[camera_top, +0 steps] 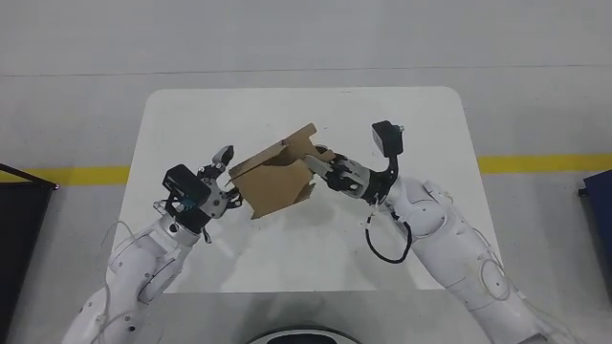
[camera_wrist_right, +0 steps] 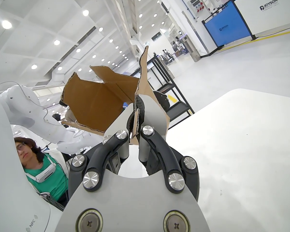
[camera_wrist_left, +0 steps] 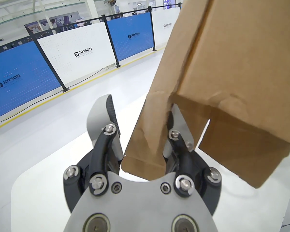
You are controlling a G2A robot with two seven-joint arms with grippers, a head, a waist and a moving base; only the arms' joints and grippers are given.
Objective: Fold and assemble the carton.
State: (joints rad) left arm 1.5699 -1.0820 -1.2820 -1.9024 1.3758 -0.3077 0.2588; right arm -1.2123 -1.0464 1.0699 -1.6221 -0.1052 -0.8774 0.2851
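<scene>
The carton [camera_top: 277, 177], half-opened and tilted, hangs above the middle of the desk [camera_top: 402, 124]. The right hand [camera_wrist_right: 137, 107] is clamped on one wall edge. The left hand [camera_wrist_left: 141, 105] straddles an end flap [camera_wrist_left: 147, 141], fingers apart. It looks mid-fold: next, the left should pinch that flap and bend it inward.

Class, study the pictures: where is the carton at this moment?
In the top view the carton is near the middle of the table, between the grippers: the right gripper pinches its edge, the open left gripper straddles a flap.
</scene>
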